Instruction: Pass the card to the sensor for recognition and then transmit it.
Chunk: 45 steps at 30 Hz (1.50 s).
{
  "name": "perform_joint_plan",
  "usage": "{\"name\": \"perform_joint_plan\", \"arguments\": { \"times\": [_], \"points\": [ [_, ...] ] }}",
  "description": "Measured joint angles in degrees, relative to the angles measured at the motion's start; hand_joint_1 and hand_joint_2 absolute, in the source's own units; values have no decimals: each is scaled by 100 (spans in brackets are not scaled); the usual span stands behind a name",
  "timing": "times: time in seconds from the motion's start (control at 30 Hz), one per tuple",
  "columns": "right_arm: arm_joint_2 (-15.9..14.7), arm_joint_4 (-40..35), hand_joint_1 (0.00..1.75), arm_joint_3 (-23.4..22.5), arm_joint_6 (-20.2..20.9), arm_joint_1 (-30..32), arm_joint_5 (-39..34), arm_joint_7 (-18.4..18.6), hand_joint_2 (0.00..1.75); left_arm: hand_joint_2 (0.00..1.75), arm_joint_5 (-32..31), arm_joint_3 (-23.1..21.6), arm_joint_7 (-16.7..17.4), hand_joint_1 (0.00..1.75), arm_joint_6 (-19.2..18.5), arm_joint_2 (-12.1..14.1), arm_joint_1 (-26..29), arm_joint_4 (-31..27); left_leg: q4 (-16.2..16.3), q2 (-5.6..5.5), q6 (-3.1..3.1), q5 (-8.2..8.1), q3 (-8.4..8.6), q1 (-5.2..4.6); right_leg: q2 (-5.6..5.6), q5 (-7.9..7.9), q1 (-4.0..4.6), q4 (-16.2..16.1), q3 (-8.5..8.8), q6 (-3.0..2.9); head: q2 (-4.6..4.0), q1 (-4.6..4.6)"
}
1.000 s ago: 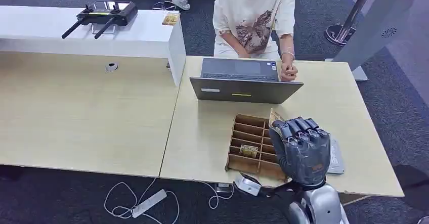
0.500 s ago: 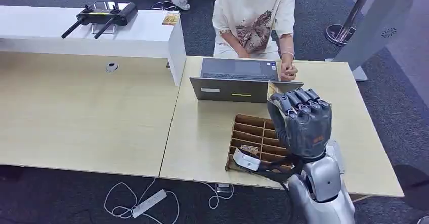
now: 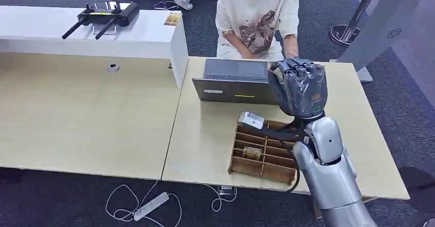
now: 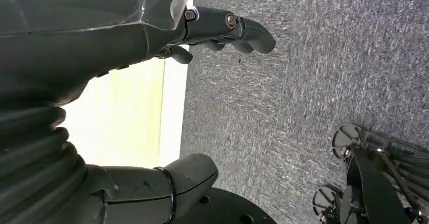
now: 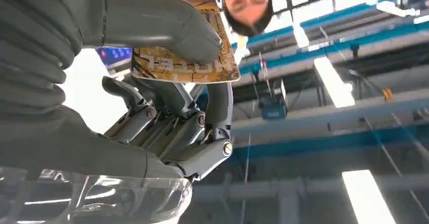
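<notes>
Above the table (image 3: pixel 205 135), right hand (image 3: pixel 300 88) raised, pinching card (image 5: pixel 202 64).

Card (image 5: pixel 184 64): pale block lettering is seen across its gold-patterned face in the right wrist view, but it is turned over and cannot be read with certainty.
Laptop lid (image 3: pixel 241 91): a white label (image 3: pixel 213 91) is carried at the left and a yellow strip (image 3: pixel 245 96) near the middle; both are too small to be read.
Second card (image 3: pixel 252 152), in the tray (image 3: pixel 241 166): dark print is seen, illegible.
Grey panel (image 3: pixel 382 29), far right: a round dotted emblem is borne; no wording can be made out.
</notes>
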Motion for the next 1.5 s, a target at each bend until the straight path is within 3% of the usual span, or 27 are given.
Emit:
{"name": "perform_joint_plan", "arguments": {
  "times": [0.4,0.73,1.0,1.37,1.5],
  "points": [
    [107,1846,175,105,477,-1615,-197,59,175,175,2,-31,-17,0,48,20,-13,0,1,-2,-2,2,-1,0,-1,3,0,2,0,-1,0,-2],
    [221,2865,175,179,932,-2402,-518,74,175,175,-68,-42,-15,0,50,26,-16,0,2,-6,-2,2,-3,0,-4,3,0,2,0,-1,0,-2],
    [371,3512,175,186,497,-2727,-1036,-186,175,175,-87,-44,-52,0,64,39,-17,0,2,-5,-2,2,-2,0,-3,3,0,2,0,-1,0,-2],
    [441,4210,175,190,744,-3041,-1117,-61,175,175,-111,-44,-68,0,46,50,-15,0,2,-6,-2,2,-2,0,-3,3,0,1,0,-1,0,-2],
    [474,4370,175,192,649,-3152,-1128,-50,175,175,-109,-46,-87,0,46,57,-15,0,3,-5,-2,2,-2,0,-3,3,0,2,0,-1,0,-4]
  ]
}}
